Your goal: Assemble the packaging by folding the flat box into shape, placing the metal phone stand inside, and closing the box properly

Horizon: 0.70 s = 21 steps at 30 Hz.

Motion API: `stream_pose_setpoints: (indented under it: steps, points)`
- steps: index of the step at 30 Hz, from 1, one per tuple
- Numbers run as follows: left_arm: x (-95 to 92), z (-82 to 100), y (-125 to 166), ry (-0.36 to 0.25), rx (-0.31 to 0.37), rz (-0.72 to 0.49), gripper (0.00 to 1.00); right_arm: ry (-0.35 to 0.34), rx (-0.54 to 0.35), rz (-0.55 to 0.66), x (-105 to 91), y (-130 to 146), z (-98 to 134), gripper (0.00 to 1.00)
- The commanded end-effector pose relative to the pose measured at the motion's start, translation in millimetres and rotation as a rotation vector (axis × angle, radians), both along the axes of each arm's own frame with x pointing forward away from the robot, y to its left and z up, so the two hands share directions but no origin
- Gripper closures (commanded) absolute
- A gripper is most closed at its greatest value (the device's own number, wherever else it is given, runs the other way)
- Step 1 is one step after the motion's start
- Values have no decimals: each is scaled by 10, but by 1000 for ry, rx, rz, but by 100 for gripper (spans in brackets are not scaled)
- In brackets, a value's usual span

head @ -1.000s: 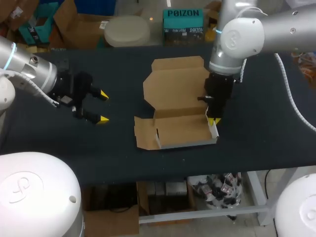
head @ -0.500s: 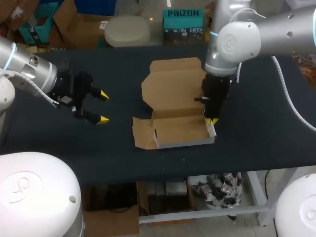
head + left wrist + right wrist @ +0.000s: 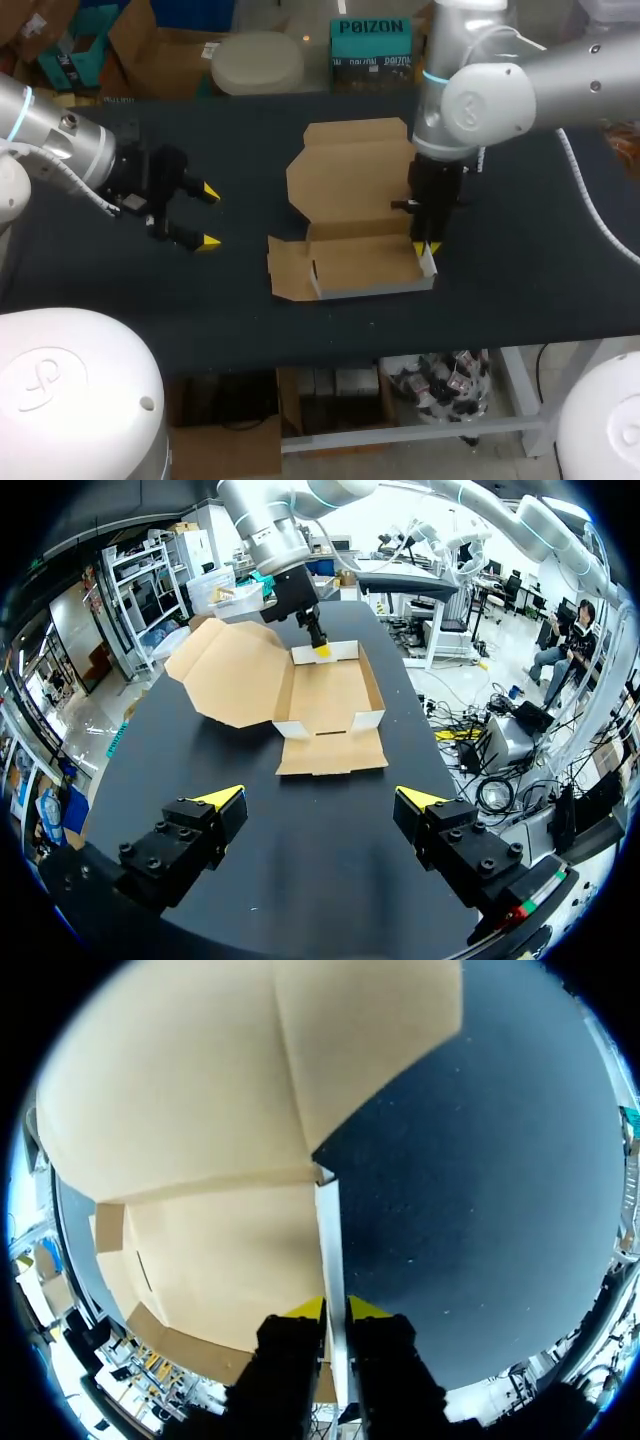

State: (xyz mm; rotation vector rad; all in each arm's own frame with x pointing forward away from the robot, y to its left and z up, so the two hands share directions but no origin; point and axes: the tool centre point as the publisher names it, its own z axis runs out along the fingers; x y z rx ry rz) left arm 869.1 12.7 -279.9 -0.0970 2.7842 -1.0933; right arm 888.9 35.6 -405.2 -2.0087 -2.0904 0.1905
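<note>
We see our right gripper (image 3: 428, 246) clenched on the cardboard box (image 3: 345, 185) at its right side wall (image 3: 330, 1250), frame centre | our left gripper (image 3: 207, 216) spread wide, released, frame left

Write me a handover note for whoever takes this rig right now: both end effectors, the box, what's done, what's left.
Right end effector: shut on the box's upright right side wall.
Left end effector: open, empty, above the table, left of the box.
Done: front and right walls stand up.
Left: outer flap at the box's left end lies flat; lid is open; the phone stand is not in view, so packing and closing remain.
</note>
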Motion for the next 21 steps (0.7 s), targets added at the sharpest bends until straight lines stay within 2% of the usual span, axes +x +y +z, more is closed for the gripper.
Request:
stream_pose_setpoints:
  steps: [1,16,21]
  points:
    - [2,12,1,4,5,-2,0,-34,-2,-12,-57,-2,-16,85]
    - [2,12,1,4,5,-2,0,-131,-10,-60,-94,-4,-83,82]
    - [2,12,1,4,5,-2,0,-152,-34,-76,-91,-2,-93,85]
